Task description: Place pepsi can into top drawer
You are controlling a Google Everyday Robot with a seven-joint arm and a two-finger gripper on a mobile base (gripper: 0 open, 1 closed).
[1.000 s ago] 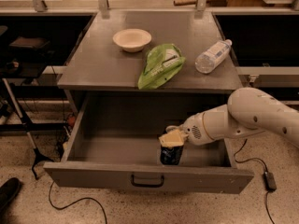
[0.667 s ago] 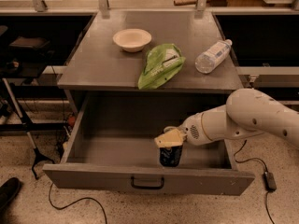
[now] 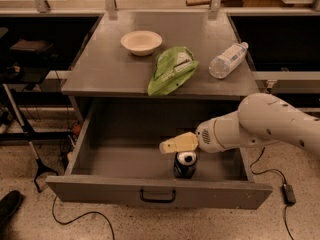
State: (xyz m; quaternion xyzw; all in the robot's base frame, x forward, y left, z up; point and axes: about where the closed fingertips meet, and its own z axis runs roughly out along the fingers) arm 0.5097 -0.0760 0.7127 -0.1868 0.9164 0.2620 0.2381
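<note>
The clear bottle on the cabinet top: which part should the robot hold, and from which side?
Probably mid-body on the water bottle, from above, closing across its width: it lies on its side, cap towards the back right. The gripper is inside the top drawer, just over the pepsi can.

1. The drawer [image 3: 100, 193] was matt grey metal.
2. The can [image 3: 185, 167] was glossy, with a silver top.
3. The gripper [image 3: 166, 146], just above the can, was smooth cream plastic.
4. The bottle [image 3: 227, 60] was clear plastic.
</note>
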